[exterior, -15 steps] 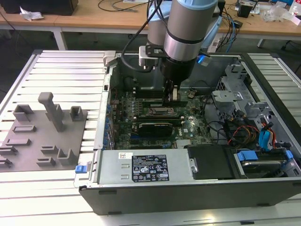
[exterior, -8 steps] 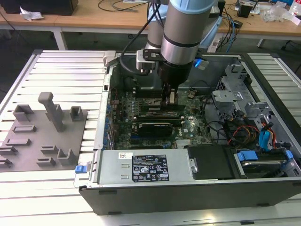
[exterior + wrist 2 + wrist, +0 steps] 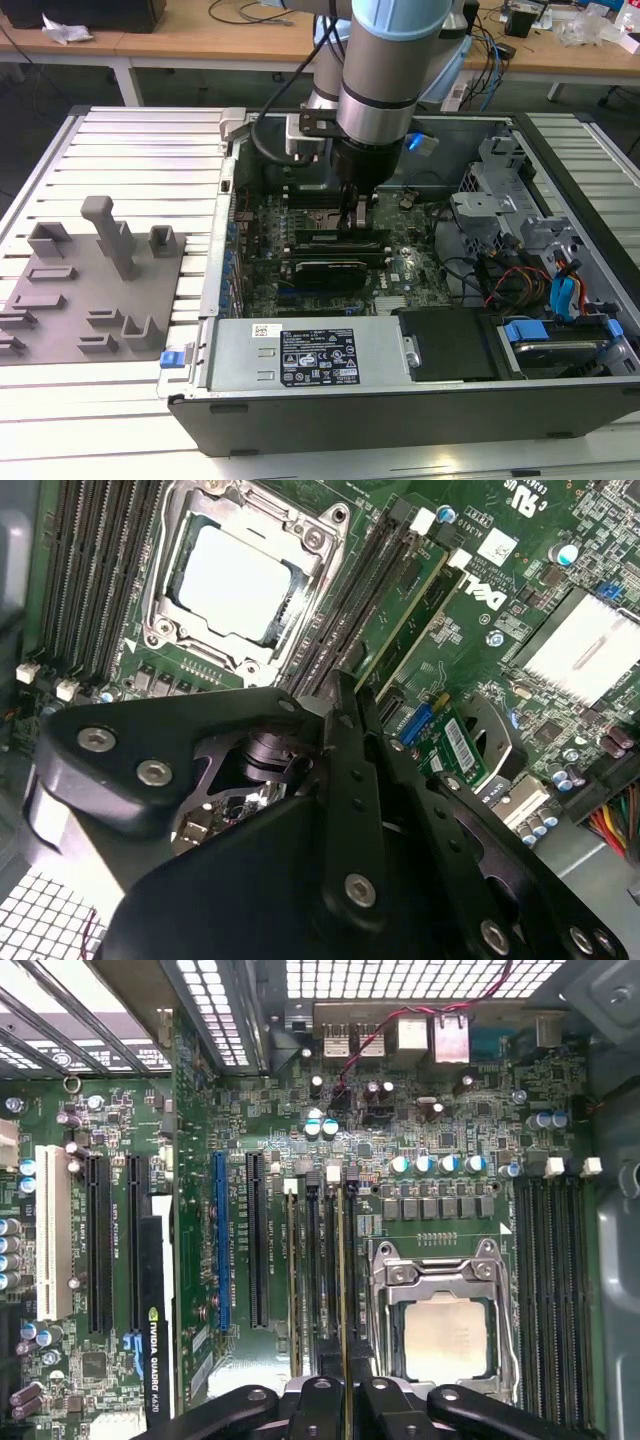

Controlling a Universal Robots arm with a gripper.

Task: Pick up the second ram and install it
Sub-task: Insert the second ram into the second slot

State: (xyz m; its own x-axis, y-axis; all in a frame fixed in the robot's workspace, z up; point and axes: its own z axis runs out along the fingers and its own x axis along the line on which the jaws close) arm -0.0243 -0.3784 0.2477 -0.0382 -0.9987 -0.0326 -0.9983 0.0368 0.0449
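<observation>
My gripper (image 3: 358, 218) reaches down into the open computer case, over the memory slots beside the CPU socket (image 3: 445, 1330). Its fingers (image 3: 322, 1400) are shut on the second ram (image 3: 339, 1280), a thin green stick seen edge-on that hangs above the black slots. In the second wrist view the ram (image 3: 400, 615) runs away from the gripper (image 3: 345, 695) alongside the socket (image 3: 240, 575). Another green stick (image 3: 293, 1280) stands two slots over, on the side away from the socket.
A black graphics card (image 3: 325, 272) lies just in front of the slots. The power supply (image 3: 300, 355) runs along the near case wall. Drive cages and cables (image 3: 540, 270) crowd the exterior view's right. A grey fixture plate (image 3: 90, 290) sits at the exterior view's left.
</observation>
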